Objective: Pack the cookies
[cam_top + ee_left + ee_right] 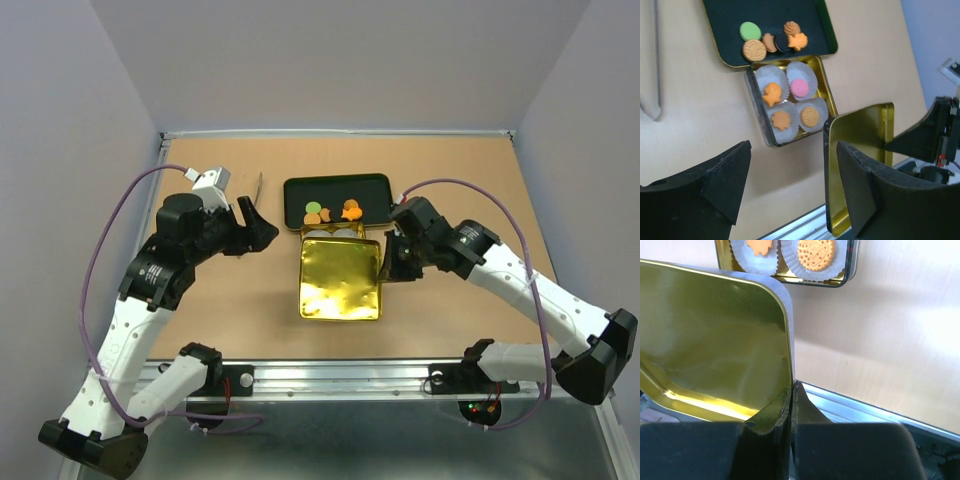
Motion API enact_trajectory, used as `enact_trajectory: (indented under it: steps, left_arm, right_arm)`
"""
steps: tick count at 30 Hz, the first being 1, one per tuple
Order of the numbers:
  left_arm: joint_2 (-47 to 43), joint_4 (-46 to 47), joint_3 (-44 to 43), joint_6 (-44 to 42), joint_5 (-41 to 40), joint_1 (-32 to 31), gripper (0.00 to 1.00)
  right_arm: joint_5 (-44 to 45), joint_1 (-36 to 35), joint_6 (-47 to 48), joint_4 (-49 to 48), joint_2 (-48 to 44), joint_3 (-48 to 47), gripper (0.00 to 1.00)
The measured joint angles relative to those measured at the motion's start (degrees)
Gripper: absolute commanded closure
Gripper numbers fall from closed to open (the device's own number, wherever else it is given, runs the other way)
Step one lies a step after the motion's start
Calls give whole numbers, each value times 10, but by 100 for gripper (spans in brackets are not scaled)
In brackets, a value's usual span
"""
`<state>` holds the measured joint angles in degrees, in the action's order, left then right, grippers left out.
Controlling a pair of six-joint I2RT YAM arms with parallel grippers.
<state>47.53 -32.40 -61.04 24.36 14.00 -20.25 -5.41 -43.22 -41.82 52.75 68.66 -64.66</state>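
A: Cookies, where?
B: Four cookies (pixel 800 87) are seen in paper cups (pixel 771 75) inside the gold tin (pixel 826 95), mid tabletop (pixel 480 200). The rest are seen on the black tray (pixel 765 12) touching the tin's far side, twd the far edge.
A: Grippers?
B: The rt gripper (pixel 791 400) is clamped on the edge of the gold lid (pixel 715 340), which is held tilted nr the tin. The lt gripper (pixel 792 150) is spread wide w/ nothing in it.

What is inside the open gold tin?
Four white paper cups, each holding one cookie: three orange cookies and a pink cookie. The cups cover most of the floor of the tin. In the top view, the gold lid hides most of it.
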Motion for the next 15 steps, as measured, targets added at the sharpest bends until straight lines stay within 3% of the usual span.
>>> enact_trajectory:
  steps: [6, 15]
  left_arm:
    - [1, 13, -4, -5, 80, 0, 15]
    - [15, 36, -19, -15, 125, 0, 16]
  right_arm:
    - [16, 0, 0, 43, 47, -110, 100]
    - [27, 0, 0, 47, 117, -218, 100]
